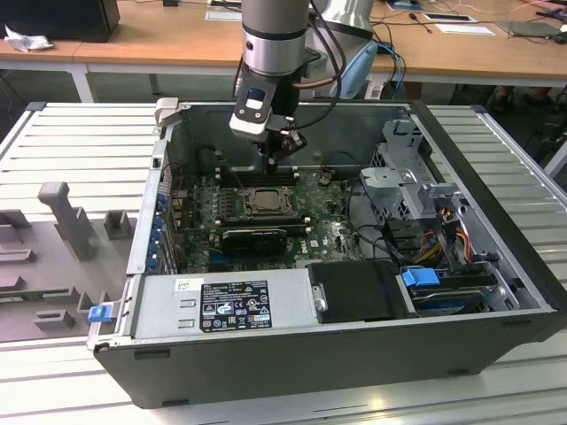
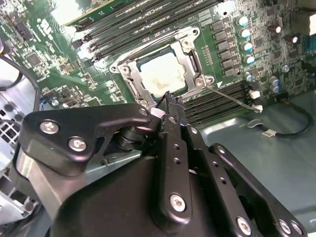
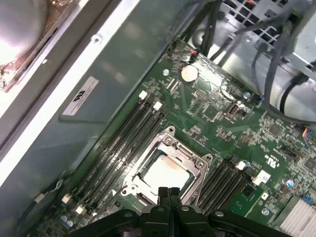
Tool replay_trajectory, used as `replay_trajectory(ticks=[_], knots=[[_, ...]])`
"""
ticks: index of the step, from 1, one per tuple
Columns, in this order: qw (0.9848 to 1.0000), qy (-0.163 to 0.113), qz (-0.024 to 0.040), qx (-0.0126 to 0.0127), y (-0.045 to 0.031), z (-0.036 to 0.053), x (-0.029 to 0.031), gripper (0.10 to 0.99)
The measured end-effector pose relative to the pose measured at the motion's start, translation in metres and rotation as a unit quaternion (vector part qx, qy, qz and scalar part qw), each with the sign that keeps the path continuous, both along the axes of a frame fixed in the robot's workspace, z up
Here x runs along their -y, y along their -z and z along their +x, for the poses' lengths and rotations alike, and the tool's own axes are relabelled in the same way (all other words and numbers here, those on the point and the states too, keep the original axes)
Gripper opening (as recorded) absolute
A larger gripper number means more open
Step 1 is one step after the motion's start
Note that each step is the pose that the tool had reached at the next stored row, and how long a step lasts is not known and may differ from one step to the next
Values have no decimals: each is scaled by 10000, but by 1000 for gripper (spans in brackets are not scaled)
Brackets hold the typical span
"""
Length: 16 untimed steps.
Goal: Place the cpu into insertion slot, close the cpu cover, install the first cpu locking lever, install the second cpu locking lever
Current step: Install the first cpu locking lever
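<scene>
The cpu [image 3: 165, 173] lies flat inside the insertion slot [image 1: 264, 202]. The cpu cover [image 3: 197, 170] appears folded down around it, its cut-out framing the pale chip, so I judge 2 of the 4 steps done. The gripper [image 3: 168, 191] hangs just above 1 edge of the slot, its jaws pressed together with nothing pinched between them. Beside the slot, in the second wrist view, 1 thin locking lever [image 2: 232, 96] juts outward across the memory slots [image 2: 217, 104]. That suggests it is not latched, and both lever steps look left to do. The other lever is hard to pick out along the slot's rim, and I cannot tell where it sits. The gripper's body covers that edge of the slot in both wrist views, so it is unclear whether the fingertips touch the cover there.
</scene>
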State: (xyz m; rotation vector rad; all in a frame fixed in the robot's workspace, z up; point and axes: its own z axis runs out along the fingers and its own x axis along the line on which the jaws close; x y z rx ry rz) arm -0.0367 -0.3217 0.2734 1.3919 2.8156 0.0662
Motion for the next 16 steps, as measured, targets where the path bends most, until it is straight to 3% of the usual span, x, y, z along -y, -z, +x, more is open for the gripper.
replay_trajectory(ticks=[6,9,10,12,16], knots=[[9988,-491,0,0,0,0,0,106],[9958,-917,-1,-1,0,0,0,106],[9939,-1102,-1,0,0,0,0,106],[9919,-1268,0,0,0,0,0,106],[9857,-1683,0,0,0,0,0,106]])
